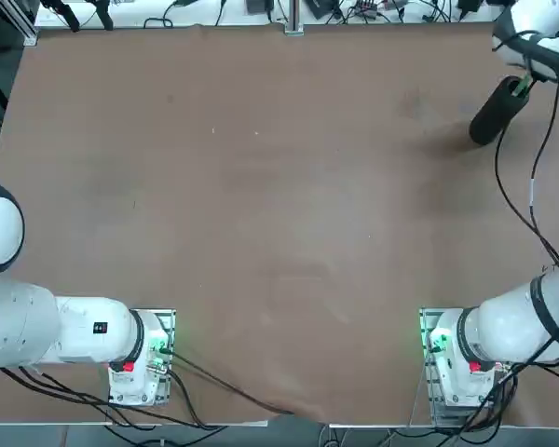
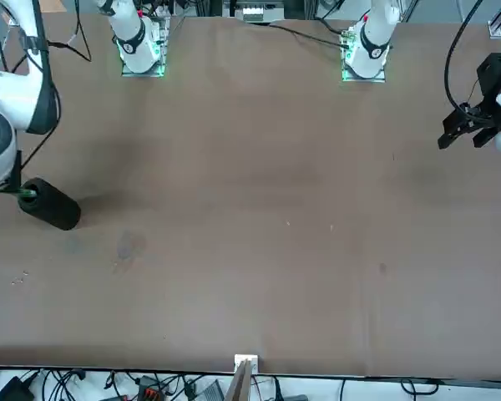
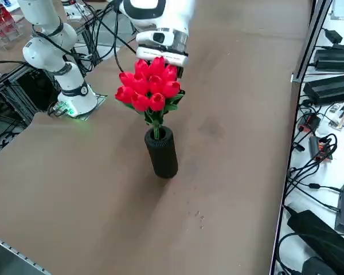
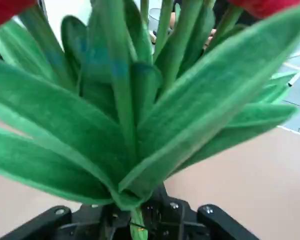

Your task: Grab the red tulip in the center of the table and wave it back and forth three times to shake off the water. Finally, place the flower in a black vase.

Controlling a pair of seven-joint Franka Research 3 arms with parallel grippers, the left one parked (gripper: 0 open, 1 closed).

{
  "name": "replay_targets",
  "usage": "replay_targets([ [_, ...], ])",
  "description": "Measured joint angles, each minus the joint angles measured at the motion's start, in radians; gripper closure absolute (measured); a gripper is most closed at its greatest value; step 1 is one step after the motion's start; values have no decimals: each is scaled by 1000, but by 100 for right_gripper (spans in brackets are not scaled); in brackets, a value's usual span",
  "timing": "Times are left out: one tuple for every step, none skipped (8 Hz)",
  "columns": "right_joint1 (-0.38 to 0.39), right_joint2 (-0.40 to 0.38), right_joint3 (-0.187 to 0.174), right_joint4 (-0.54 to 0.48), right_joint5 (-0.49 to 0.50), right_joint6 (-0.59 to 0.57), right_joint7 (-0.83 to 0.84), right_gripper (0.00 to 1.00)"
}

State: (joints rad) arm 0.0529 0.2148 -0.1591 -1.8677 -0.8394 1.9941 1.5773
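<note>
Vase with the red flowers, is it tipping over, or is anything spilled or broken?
Nothing stands out. The black vase stands on the table, with nothing spilled around it. The red tulip has its stem in the vase's mouth, blooms up, and the right gripper is shut on the stem.

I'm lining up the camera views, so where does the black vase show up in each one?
Top view: black vase at the far right edge, under the right arm.
Front view: at the left edge, mid-height.
Right side view: centre, standing on the table, red tulip stem in its mouth.
Right wrist view: not visible; leaves fill it.
Shared landmark: the right gripper beside it.
</note>
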Motion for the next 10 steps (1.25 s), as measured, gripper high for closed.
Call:
replay_targets([
  [14, 5, 0, -13, -3, -14, 9, 73],
  [25, 7, 0, -13, -8, -35, 15, 52],
  [34, 5, 1, -5, -9, -59, 15, 34],
  [45, 1, 1, 5, -9, -87, 15, 13],
  [61, -5, 2, 23, 16, -128, 11, 0],
  [82, -12, 3, 48, 78, -180, -22, 0],
  [110, -28, 3, 83, 161, -259, -97, 0],
  [136, -52, 5, 124, 255, -345, -208, 0],
  [153, -74, 6, 164, 347, -421, -347, 0],
  [158, -90, 4, 203, 462, -483, -502, 0],
])
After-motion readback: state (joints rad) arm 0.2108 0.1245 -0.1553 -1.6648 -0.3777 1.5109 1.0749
